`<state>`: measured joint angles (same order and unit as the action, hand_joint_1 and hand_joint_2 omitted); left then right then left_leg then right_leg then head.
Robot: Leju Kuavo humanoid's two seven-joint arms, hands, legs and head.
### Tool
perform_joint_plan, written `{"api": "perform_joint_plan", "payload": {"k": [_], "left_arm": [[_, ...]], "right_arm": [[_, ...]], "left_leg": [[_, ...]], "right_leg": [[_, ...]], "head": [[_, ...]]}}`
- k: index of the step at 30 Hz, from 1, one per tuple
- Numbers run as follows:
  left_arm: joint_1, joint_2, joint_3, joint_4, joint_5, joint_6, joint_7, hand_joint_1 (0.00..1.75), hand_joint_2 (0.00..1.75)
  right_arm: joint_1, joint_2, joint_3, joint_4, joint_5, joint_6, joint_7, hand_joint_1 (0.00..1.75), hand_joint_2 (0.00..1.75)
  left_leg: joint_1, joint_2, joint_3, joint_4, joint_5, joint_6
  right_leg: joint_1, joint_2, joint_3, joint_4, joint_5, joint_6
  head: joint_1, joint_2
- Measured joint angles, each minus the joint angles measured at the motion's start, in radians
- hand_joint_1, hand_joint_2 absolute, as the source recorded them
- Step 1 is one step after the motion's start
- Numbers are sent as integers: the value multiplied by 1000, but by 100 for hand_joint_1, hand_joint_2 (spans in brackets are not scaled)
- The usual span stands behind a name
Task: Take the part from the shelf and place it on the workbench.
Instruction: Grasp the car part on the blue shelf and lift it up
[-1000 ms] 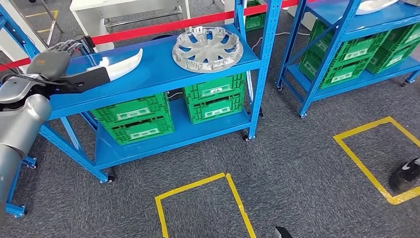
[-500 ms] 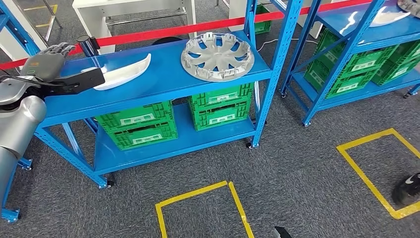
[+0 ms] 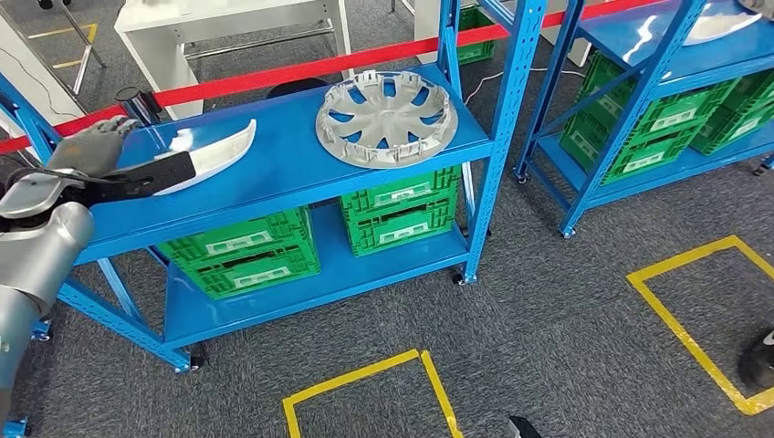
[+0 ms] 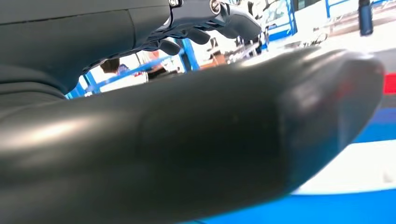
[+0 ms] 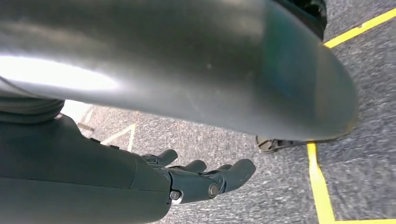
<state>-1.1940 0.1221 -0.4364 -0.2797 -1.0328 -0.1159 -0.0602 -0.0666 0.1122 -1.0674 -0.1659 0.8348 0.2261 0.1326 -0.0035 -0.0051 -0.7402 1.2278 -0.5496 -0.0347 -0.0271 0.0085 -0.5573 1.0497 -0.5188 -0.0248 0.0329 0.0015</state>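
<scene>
A white curved trim part lies on the top board of the blue shelf, at its left. A silver wheel cover rests on the same board further right. My left hand is at the shelf's left end, fingers stretched out above the board and the black wrist bracket reaching to the white part's near end. In the left wrist view the thumb and fingers stand apart with nothing between them, and the white part lies beyond the thumb tip. My right hand hangs over the carpet, fingers loosely apart, holding nothing.
Green crates fill the shelf's lower board. A second blue shelf with more crates stands at the right. Red barrier tape runs behind. Yellow tape squares mark the grey carpet, and a person's shoe is at the right edge.
The whole picture has shifted, so the camera has moved. My left hand keeps its place at the white part's near end, the black wrist bracket still over it.
</scene>
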Motion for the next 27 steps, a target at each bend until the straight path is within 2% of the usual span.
{"api": "perform_joint_plan", "payload": {"k": [2, 3, 4, 6, 7, 8, 10, 12, 13, 14, 15, 17, 18, 19, 21, 23, 25, 27], "left_arm": [[11, 13, 0, 5, 6, 1, 0, 0, 0], [15, 20, 0, 7, 8, 2, 0, 0, 0], [20, 25, 0, 9, 11, 2, 0, 0, 0], [30, 33, 0, 9, 15, 2, 1, 0, 0], [33, 36, 0, 9, 16, 2, 2, 0, 0], [35, 37, 0, 9, 17, 2, 3, 0, 0], [39, 39, 0, 10, 19, 0, 5, 0, 0], [52, 40, 0, 11, 22, -2, 9, 0, 0], [61, 41, 0, 11, 23, -3, 12, 0, 0], [70, 42, 0, 12, 25, -3, 15, 0, 0], [78, 44, 0, 12, 26, -3, 17, 0, 0], [90, 49, 0, 14, 28, -1, 19, 0, 0], [94, 52, 0, 15, 29, 0, 20, 0, 0], [98, 56, 0, 16, 30, 1, 21, 0, 0], [103, 64, 0, 17, 32, 1, 21, 0, 0], [106, 70, 0, 16, 34, 2, 21, 0, 0], [108, 77, 0, 16, 34, 2, 21, 0, 0], [112, 80, 0, 18, 35, 2, 21, 0, 0]], "right_arm": [[0, 0, 0, 0, 1, 1, -1, 0, 0], [-1, 0, 0, 0, 2, 1, -2, 0, 0], [-2, 0, 0, 0, 4, 2, -2, 0, 0], [-3, -1, 0, 0, 6, 4, -3, 0, 0], [-3, -1, 0, 0, 6, 5, -2, 0, 0], [-3, -2, 0, 0, 6, 5, -2, 0, 0], [-4, -3, 0, 0, 6, 4, -1, 0, 0], [-3, -3, 0, 0, 6, 3, 0, 0, 0], [-2, -3, 0, 0, 6, 3, 0, 0, 0], [-2, -4, 0, 0, 7, 2, 0, 0, 0], [-1, -4, 0, 0, 9, 2, 0, 0, 0], [0, -5, 0, 0, 13, 3, 0, 0, 0], [0, -5, 0, 0, 14, 3, 1, 0, 0], [1, -5, 0, 0, 15, 3, 2, 0, 0], [2, -5, 0, 0, 15, 4, 3, 0, 0], [1, -5, 0, 0, 15, 4, 3, 0, 0], [-1, -5, 0, 0, 15, 5, 3, 0, 0], [-2, -5, 0, 0, 15, 5, 4, 0, 0]], "left_leg": [[-6, 1, 30, -134, 114, 14], [-10, 1, 44, -181, 153, 19], [-12, 1, 53, -206, 173, 25], [-12, -1, 72, -218, 167, 33], [-10, -2, 83, -224, 165, 39], [-9, -3, 94, -227, 161, 45], [-8, -4, 111, -229, 149, 55], [-10, -8, 125, -228, 131, 60], [-11, -10, 135, -227, 121, 60], [-12, -13, 146, -225, 110, 59], [-12, -14, 159, -222, 98, 58], [-13, -15, 182, -213, 70, 51], [-14, -15, 189, -208, 57, 46], [-15, -16, 192, -205, 47, 41], [-17, -18, 197, -198, 39, 31], [-17, -15, 180, -156, 44, 21], [-11, -9, 119, -56, 31, 6], [0, -6, 39, 51, -13, -6]], "right_leg": [[1, 1, 24, -2, -21, 5], [2, 1, 34, -5, -30, 11], [3, 2, 42, -6, -35, 17], [5, 2, 55, -7, -36, 29], [5, 1, 53, 8, -33, 32], [6, -1, 38, 37, -32, 34], [7, -3, -28, 142, -53, 38], [9, -4, -113, 241, -105, 42], [11, -4, -142, 257, -121, 42], [12, -4, -156, 244, -118, 41], [13, -4, -154, 200, -87, 39], [16, -3, -132, 75, 19, 32], [18, -4, -121, 29, 57, 27], [20, -4, -114, 5, 81, 21], [19, -5, -104, 0, 81, 11], [14, -6, -86, -6, 76, 0], [10, -6, -64, -11, 62, -7], [7, -4, -42, -12, 42, -8]], "head": [[0, 0], [-1, 0], [-3, 0], [-4, 0], [-4, 0], [-3, 0], [-2, 0], [-2, 0], [-1, 0], [-1, 0], [-1, 0], [-2, 0], [-2, 0], [-3, 0], [-3, 0], [-5, 0], [-7, 0], [-8, 0]]}}
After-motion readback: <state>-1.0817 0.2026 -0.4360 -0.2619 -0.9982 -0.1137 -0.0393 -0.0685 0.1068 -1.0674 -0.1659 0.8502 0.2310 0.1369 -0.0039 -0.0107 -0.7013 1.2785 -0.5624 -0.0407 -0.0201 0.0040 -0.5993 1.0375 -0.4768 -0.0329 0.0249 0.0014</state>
